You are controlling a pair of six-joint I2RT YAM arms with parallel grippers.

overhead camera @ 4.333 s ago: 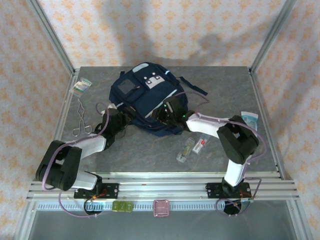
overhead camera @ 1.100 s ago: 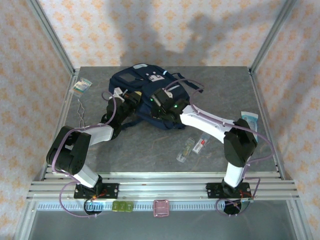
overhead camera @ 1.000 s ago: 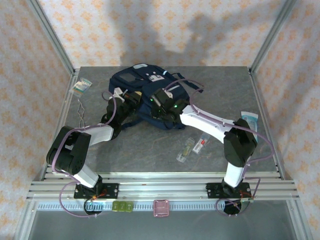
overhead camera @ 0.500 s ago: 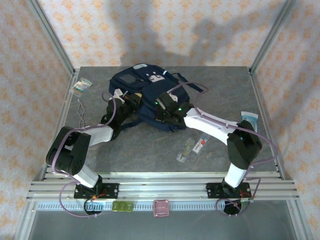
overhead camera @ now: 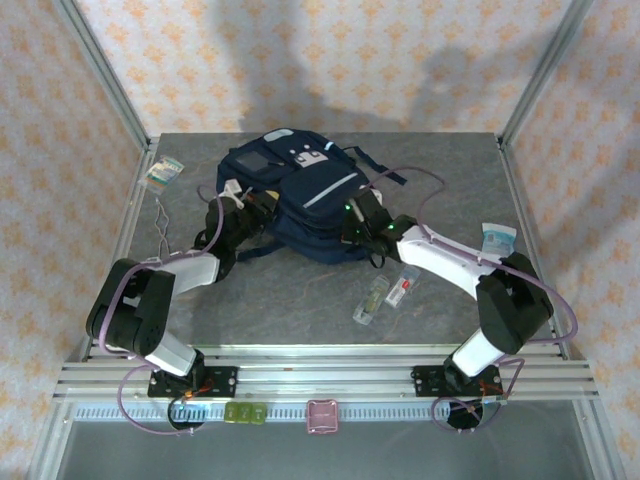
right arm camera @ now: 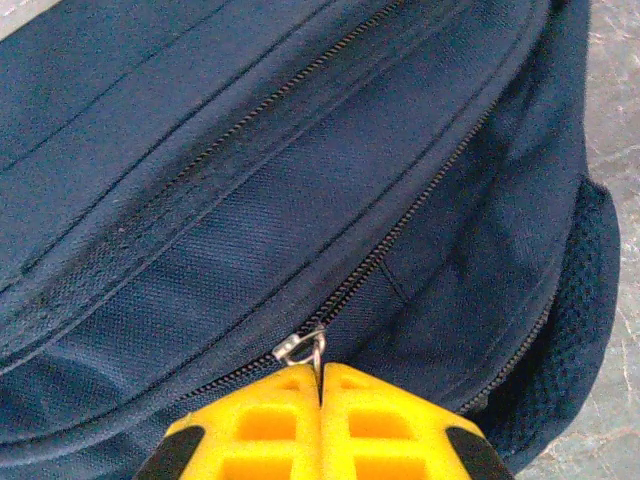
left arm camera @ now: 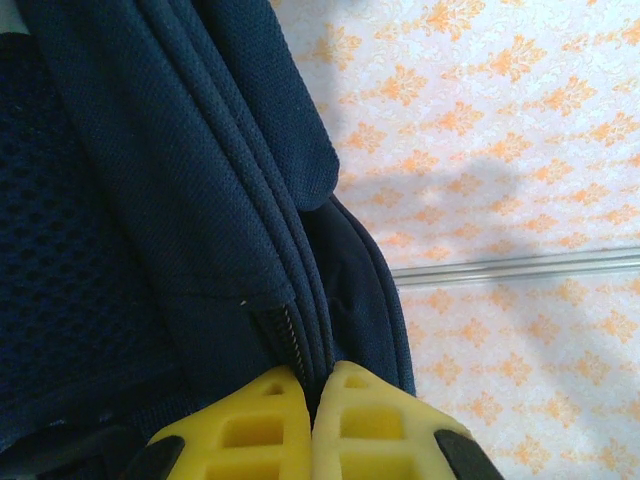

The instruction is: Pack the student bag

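The large navy-blue fabric student bag (overhead camera: 300,190) lay on the grey stone-patterned table (overhead camera: 300,300); what it held could not be seen. At the bag's left edge the left gripper (left arm camera: 310,385) was pinched tight on a seam. At its near side the right gripper (right arm camera: 320,385) was clamped on a small metal zip pull (right arm camera: 300,347). Clear packets (overhead camera: 372,300) lay near-right of the bag.
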